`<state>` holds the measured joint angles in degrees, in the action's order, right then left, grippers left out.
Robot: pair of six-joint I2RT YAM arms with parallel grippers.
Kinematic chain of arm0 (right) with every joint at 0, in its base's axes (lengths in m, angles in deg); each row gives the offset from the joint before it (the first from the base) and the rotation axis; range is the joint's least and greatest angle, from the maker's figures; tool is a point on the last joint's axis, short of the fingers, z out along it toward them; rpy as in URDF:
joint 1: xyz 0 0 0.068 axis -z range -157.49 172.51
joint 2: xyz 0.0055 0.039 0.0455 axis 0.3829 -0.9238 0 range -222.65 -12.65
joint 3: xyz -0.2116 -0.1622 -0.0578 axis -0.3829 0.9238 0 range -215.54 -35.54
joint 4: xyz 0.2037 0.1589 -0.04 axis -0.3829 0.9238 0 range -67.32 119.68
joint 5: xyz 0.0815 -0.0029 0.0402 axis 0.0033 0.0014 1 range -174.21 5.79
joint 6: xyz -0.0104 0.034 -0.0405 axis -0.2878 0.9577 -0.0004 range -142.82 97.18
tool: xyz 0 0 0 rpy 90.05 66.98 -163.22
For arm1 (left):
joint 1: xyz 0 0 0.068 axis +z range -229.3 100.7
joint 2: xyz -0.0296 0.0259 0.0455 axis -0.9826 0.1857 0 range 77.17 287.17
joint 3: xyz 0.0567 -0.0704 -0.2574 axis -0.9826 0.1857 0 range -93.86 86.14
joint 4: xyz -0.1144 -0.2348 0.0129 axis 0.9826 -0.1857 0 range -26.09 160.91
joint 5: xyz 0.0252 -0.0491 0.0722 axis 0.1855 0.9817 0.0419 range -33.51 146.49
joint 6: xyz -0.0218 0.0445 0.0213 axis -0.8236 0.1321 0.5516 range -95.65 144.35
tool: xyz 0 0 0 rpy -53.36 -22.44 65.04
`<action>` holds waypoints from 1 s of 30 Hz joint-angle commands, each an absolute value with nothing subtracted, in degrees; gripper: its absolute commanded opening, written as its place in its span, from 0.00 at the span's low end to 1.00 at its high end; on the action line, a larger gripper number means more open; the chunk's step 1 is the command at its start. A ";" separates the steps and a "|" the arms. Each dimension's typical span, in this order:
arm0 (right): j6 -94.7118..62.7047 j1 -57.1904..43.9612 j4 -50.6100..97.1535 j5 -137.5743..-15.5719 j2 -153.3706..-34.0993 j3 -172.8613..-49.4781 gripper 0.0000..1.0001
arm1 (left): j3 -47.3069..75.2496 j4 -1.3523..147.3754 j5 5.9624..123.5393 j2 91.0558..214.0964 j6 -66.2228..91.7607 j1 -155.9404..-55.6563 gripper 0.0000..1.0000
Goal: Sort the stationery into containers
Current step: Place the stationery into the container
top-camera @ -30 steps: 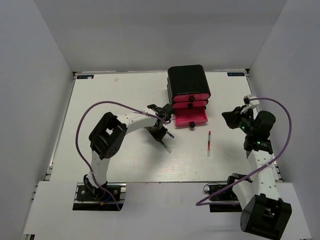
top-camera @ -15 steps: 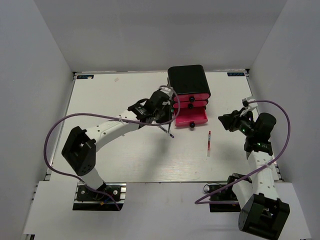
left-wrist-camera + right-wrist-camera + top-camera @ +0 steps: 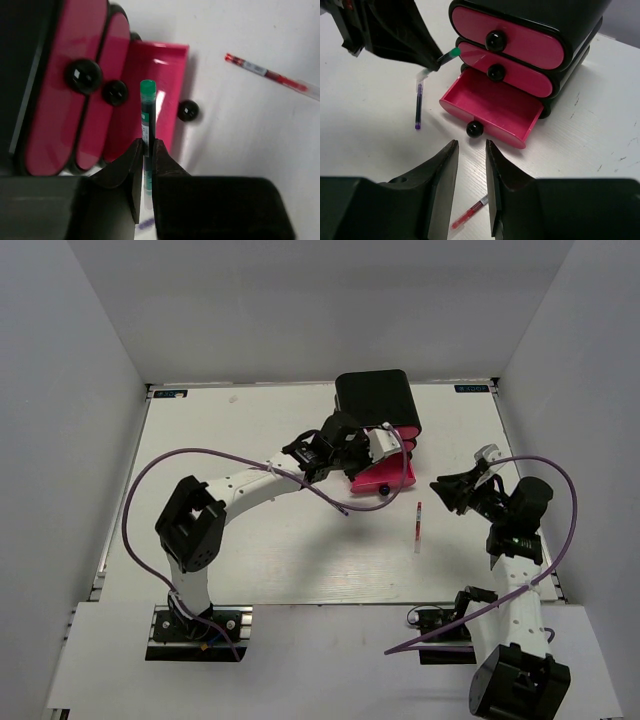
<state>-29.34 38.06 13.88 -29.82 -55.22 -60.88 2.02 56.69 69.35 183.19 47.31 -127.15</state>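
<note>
The black case (image 3: 372,398) stands at the table's far side, its bottom pink drawer (image 3: 492,107) pulled open. The left arm has swung from mid-table to above that drawer. The left gripper (image 3: 148,147) pinches the green pen (image 3: 147,115) with its cap end over the opening, so releasing it looks like the next step. The right gripper (image 3: 471,147) hangs nearly shut and empty near the red pen (image 3: 469,214). The purple pen (image 3: 418,107) lies on the table beside the drawer.

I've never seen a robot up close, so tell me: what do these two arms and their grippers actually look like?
The left arm and right arm are white segments joined by chunky black housings, each trailed by a looping purple cable. The left gripper and right gripper are matte black, with two flat tapering fingers.
</note>
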 commanded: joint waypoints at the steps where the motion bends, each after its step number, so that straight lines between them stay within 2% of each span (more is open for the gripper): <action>1: -30.55 38.77 10.37 -27.44 -55.19 -60.93 0.34 | 1.15 65.36 71.17 182.37 54.23 -127.46 0.01; 12: -30.29 40.36 8.62 -27.26 -55.19 -59.79 0.36 | -1.93 72.56 72.49 190.98 52.57 -127.46 0.01; 15: -30.29 40.88 8.70 -26.74 -55.28 -59.62 0.37 | -1.93 73.46 71.17 191.52 51.34 -127.46 0.12; 16: -30.29 41.23 8.70 -26.82 -55.46 -59.70 0.39 | -2.54 73.98 71.17 192.12 50.20 -127.46 0.24; 19: -30.64 41.58 9.23 -24.73 -55.98 -59.79 0.48 | -3.24 73.28 70.38 192.13 49.66 -127.46 0.39; 20: -31.25 41.85 10.01 -24.02 -56.59 -59.88 0.52 | -3.24 73.28 70.38 191.43 49.14 -127.46 0.49; 22: -31.61 42.02 10.46 -20.68 -57.39 -60.32 0.56 | -3.24 73.28 70.99 190.29 48.18 -127.46 0.52; 26: -32.49 41.76 11.86 -17.51 -57.22 -60.32 0.54 | -4.30 72.14 72.04 186.60 45.01 -127.99 0.58; 29: -34.15 41.41 15.37 -22.75 -57.65 -62.24 0.49 | -1.94 71.61 70.31 180.81 41.32 -127.99 0.63; 30: -34.94 41.15 20.52 -23.82 -58.35 -62.95 0.49 | -0.88 71.09 69.16 176.88 39.92 -127.99 0.65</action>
<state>-32.40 41.54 14.12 -21.78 -57.71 -60.24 -1.23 70.79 70.25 188.48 44.62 -127.53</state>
